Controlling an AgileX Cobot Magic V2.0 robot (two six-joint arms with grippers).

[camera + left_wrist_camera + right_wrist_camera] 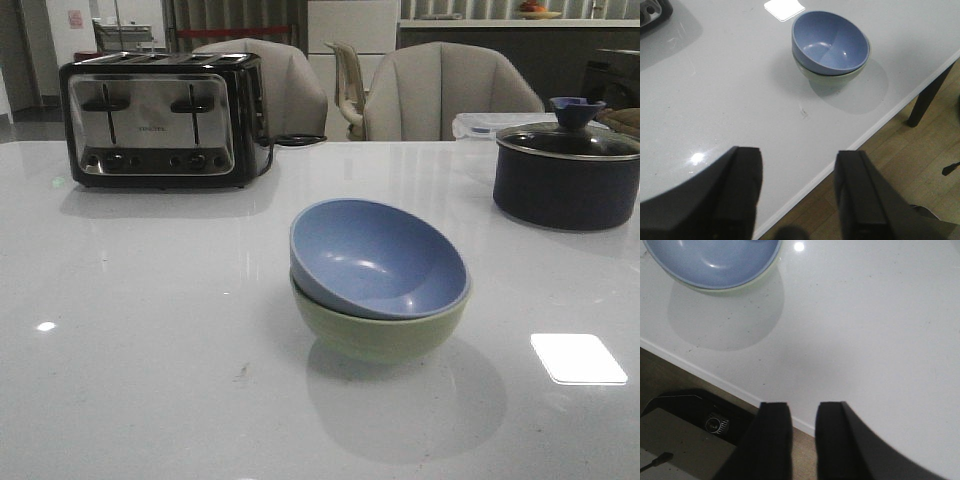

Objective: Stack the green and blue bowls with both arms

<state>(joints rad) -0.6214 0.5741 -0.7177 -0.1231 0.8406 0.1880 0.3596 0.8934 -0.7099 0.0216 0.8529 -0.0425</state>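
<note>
The blue bowl (378,258) sits tilted inside the green bowl (385,332) in the middle of the white table (150,330). The stack also shows in the left wrist view, the blue bowl (831,42) on the green bowl (827,80), and in the right wrist view, where only the blue bowl (710,262) and a sliver of green rim (762,276) are seen. My left gripper (799,172) is open and empty over the table's front edge. My right gripper (803,427) is open with a narrow gap, empty, also at the front edge. Neither arm shows in the front view.
A black-and-steel toaster (165,118) stands at the back left. A dark navy lidded pot (567,172) stands at the back right. Chairs (440,92) are behind the table. The table's front edge (860,137) drops to wooden floor.
</note>
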